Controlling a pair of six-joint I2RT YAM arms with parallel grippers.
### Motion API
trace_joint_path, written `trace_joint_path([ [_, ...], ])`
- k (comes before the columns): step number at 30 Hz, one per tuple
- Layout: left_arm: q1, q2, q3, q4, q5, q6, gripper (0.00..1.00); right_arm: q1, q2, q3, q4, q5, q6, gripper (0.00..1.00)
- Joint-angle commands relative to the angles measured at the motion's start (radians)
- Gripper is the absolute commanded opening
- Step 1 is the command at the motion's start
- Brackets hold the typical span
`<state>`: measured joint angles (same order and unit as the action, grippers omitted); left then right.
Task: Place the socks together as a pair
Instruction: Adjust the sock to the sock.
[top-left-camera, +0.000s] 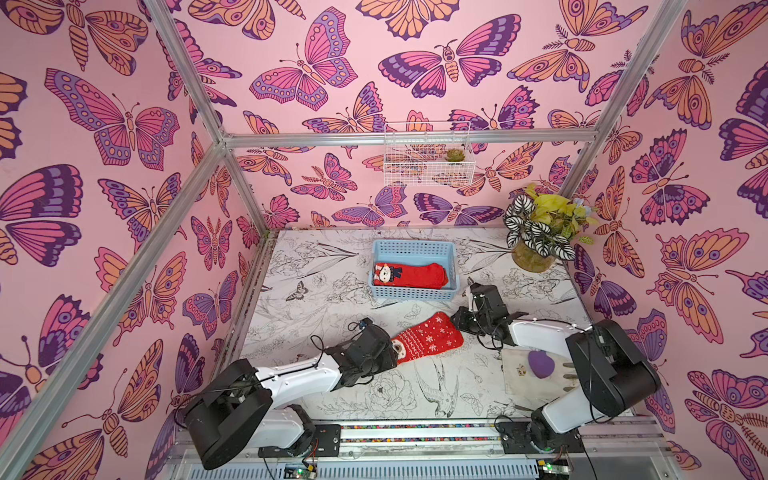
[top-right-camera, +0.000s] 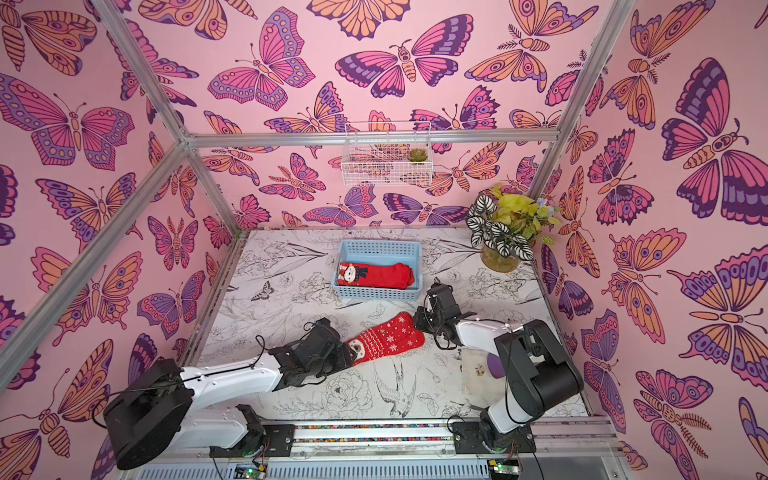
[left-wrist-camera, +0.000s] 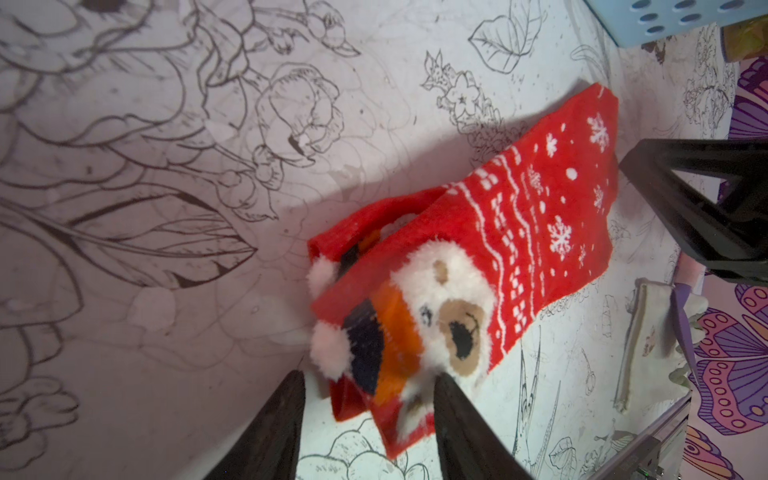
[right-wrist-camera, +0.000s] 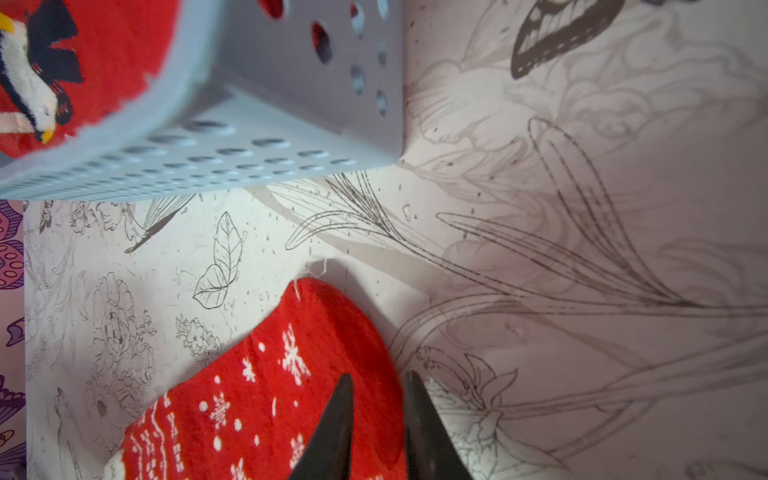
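Two red snowflake socks (top-left-camera: 428, 338) lie stacked on each other mid-table, their bear-face cuffs (left-wrist-camera: 449, 316) toward my left arm. My left gripper (left-wrist-camera: 370, 376) is open and low at the cuff end. Its fingers (left-wrist-camera: 453, 415) straddle the cuffs, one finger touching the fluffy edge and the other standing apart. My right gripper (right-wrist-camera: 379, 376) is at the toe end (right-wrist-camera: 328, 332). Its jaws are a narrow gap apart over the sock's edge, which lies flat on the table. More red socks (top-left-camera: 409, 275) with a figure on the cuff lie in the blue basket (top-left-camera: 415, 294).
The blue basket stands just behind the socks, close to my right gripper (top-left-camera: 457, 322). A potted plant (top-left-camera: 536, 232) stands at the back right. A purple object (top-left-camera: 540, 363) rests on a white cloth under my right arm. A wire basket (top-left-camera: 428, 160) hangs on the back wall.
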<state>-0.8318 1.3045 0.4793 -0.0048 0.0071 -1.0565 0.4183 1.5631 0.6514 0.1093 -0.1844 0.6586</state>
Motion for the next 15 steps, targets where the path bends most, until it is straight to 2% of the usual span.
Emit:
trace_joint_path([
  [1, -0.001, 0.006, -0.004, 0.046, -0.019, -0.016, 0.53, -0.002, 0.031, -0.011, -0.011, -0.001, 0.020, 0.24],
  [8, 0.000, -0.006, -0.017, 0.107, -0.016, -0.022, 0.53, -0.001, 0.030, -0.018, 0.002, -0.016, 0.024, 0.21],
  [15, 0.000, 0.006, -0.021, 0.108, -0.026, -0.035, 0.48, 0.008, 0.017, -0.028, 0.013, -0.010, 0.013, 0.15],
])
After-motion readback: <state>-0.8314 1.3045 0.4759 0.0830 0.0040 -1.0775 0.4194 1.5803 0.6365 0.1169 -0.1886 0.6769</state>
